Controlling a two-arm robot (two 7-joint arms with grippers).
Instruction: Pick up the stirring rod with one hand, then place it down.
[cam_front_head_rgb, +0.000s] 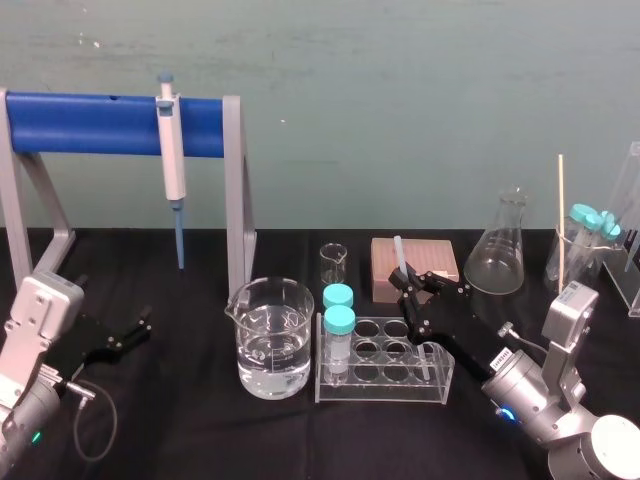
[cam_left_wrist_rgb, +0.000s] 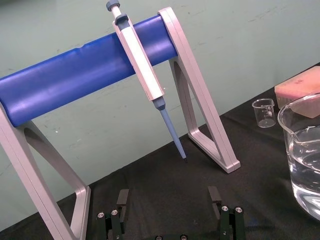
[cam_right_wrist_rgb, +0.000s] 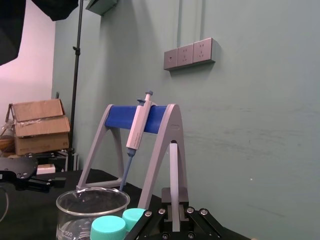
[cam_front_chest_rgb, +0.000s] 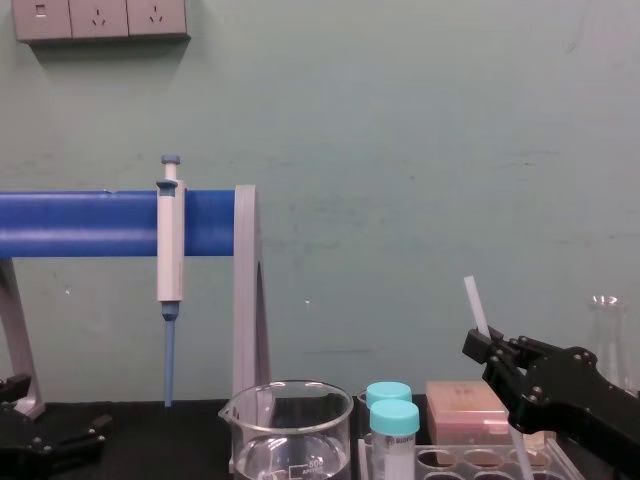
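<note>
Right tool is closed on the stirring rod, which stands tilted with its lower end in the tube rack below the tool. Left of the tool, the rack holds two capped tubes; left of them is a beaker part-filled with clear liquid. Left tool rests open on the counter.

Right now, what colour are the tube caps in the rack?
Teal caps; head view shows best.
</note>
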